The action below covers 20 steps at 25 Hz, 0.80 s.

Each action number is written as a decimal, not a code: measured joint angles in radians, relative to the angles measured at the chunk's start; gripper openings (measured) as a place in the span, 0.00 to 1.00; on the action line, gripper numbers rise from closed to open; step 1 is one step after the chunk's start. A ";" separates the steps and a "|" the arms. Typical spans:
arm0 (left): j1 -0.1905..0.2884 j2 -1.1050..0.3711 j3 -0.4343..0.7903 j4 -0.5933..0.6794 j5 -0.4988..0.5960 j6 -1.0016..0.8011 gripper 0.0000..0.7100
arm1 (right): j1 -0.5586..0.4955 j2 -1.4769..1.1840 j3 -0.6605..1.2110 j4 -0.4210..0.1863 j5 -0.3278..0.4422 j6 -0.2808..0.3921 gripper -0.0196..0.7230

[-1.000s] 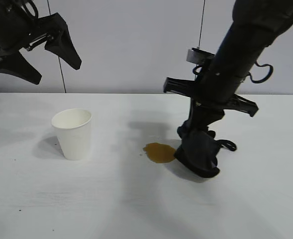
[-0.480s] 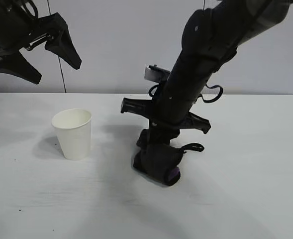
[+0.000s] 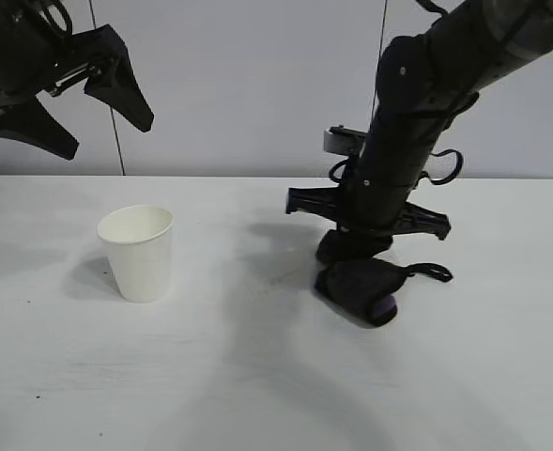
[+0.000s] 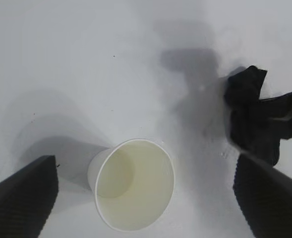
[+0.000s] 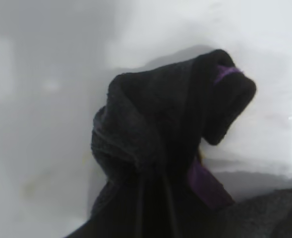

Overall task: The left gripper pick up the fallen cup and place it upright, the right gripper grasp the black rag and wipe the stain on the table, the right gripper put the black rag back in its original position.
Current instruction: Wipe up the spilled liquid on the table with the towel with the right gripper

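Observation:
The white cup (image 3: 137,252) stands upright on the table (image 3: 257,395) at the left, and it appears from above in the left wrist view (image 4: 136,184). My left gripper (image 3: 107,136) hangs open high above it, holding nothing; its fingers (image 4: 22,198) flank the cup from well above. My right gripper (image 3: 356,249) points down at centre right, shut on the black rag (image 3: 360,287), which is pressed on the table with its strap trailing right. The rag fills the right wrist view (image 5: 160,134), with purple showing inside. No stain shows; the spot beneath the rag is hidden.
A pale wall with thin vertical lines runs behind the table. The right arm (image 3: 426,94) leans in from the upper right. White tabletop stretches in front of the cup and the rag and between them.
The right gripper swept the rag left across the amber stain, then back to the right. The stain seen a second ago no longer shows. The left gripper and the cup have not moved.

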 joint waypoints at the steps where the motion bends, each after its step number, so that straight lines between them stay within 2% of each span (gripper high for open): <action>1: 0.000 0.000 0.000 0.000 0.000 0.000 0.98 | -0.015 -0.001 0.000 -0.004 0.008 -0.005 0.06; 4: 0.000 0.000 0.000 0.000 0.000 0.000 0.98 | -0.030 -0.003 0.000 -0.014 0.026 -0.030 0.06; 8: 0.000 0.000 0.000 0.000 0.000 0.000 0.98 | -0.004 -0.020 0.025 0.013 0.024 -0.074 0.06; 15: 0.000 0.000 0.000 0.000 0.000 0.000 0.98 | 0.162 -0.031 0.050 0.087 0.010 -0.090 0.06; 20: 0.000 0.000 0.000 0.000 0.000 0.000 0.98 | 0.241 -0.020 0.050 0.139 -0.044 -0.079 0.06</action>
